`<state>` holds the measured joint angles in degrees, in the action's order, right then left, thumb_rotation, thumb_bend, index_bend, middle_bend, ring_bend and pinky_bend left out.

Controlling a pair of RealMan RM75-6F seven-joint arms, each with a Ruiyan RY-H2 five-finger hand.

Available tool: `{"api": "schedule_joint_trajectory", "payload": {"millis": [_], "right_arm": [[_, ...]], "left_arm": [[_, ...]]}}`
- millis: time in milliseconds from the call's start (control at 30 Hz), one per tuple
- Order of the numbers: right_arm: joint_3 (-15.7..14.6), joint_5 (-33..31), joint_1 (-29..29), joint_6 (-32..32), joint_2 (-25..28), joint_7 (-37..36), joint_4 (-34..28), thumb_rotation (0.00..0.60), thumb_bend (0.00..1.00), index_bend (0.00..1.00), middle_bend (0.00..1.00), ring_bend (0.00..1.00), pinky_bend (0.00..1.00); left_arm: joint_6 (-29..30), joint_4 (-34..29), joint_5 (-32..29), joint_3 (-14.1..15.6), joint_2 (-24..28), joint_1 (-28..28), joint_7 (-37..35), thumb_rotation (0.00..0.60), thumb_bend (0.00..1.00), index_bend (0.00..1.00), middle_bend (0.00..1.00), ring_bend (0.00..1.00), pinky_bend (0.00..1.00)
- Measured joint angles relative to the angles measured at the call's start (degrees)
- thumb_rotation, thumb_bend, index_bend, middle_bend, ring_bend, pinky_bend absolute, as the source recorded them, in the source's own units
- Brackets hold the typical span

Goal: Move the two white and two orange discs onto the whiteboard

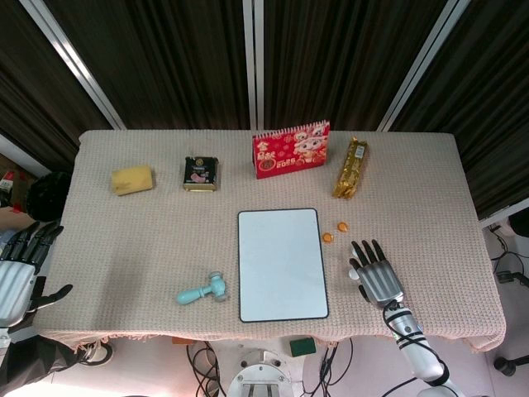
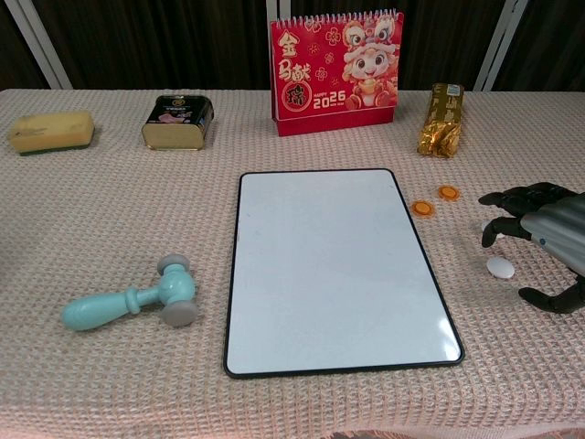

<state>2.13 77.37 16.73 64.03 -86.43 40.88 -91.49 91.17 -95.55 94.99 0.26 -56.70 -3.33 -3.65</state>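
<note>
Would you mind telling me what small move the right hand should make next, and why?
Probably lower the right hand onto the white disc lying just under its fingers and pinch it. The hand hovers open and holds nothing, the whiteboard is bare, and both orange discs lie on the cloth beside the board.

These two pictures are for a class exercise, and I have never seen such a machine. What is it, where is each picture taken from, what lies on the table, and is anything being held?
It is a two-armed robot with finger hands. One picture looks down from its head, the other forward from its chest. The right hand hovers open by a white disc; the left hand waits at the table's edge. Nothing is held. The whiteboard is bare, with two orange discs beside it. Also there: calendar, tin, sponge, gold packet, toy hammer.
</note>
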Motion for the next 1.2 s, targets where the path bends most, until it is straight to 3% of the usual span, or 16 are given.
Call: {"api": "schedule_joint_trajectory", "payload": {"millis": [1200], "right_arm": [[-0.7, 0.8, 2.4, 2.8, -3.2, -2.7, 3.2, 0.6, 0.45, 0.5, 0.0, 0.0, 0.0]], "left_arm": [[-0.5, -0.3, 0.0, 0.1, -0.1, -0.2, 0.4, 0.6, 0.09, 0.09, 0.07, 0.0, 0.11]]}}
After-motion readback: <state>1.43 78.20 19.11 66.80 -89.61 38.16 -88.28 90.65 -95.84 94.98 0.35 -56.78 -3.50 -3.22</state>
